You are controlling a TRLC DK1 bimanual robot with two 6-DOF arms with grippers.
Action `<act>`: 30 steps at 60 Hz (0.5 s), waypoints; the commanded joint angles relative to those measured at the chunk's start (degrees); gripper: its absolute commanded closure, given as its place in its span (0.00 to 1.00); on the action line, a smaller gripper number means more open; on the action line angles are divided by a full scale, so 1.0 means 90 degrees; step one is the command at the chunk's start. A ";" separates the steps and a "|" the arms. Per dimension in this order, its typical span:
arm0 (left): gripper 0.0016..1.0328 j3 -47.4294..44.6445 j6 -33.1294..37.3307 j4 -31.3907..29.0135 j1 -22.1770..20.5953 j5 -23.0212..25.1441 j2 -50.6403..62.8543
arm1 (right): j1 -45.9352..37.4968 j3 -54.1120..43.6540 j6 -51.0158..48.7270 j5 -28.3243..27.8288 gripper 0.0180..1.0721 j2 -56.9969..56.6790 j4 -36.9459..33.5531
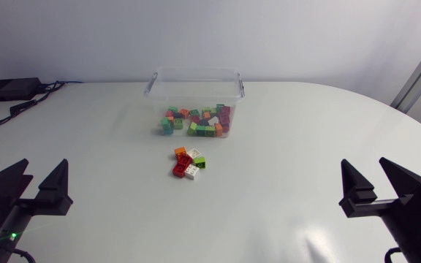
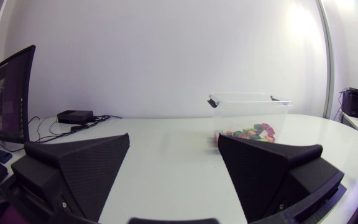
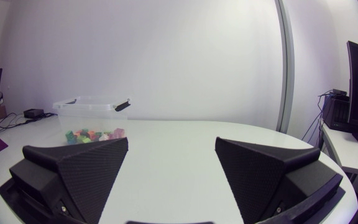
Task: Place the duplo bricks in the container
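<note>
Our left claw [image 1: 44, 169] and our right claw [image 1: 364, 166] both stand wide open and empty at the near corners of the table [image 1: 305, 124], well apart from everything, which we judge is a waiting pose before the first pick. The loose duplo bricks [image 1: 188, 163] lie in a small cluster at the middle of the table, between the two claws and just on the near side of the clear container [image 1: 196, 71], which stands farther back and already holds many bricks [image 1: 196, 123]. Such placing keeps the carry short for either claw, we think.
</note>
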 commanded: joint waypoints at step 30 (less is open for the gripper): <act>0.04 0.0541 -0.0183 -0.0028 0.0050 0.0005 0.0289 | 0.0433 0.0280 0.0122 -0.0011 0.05 0.0123 -0.0052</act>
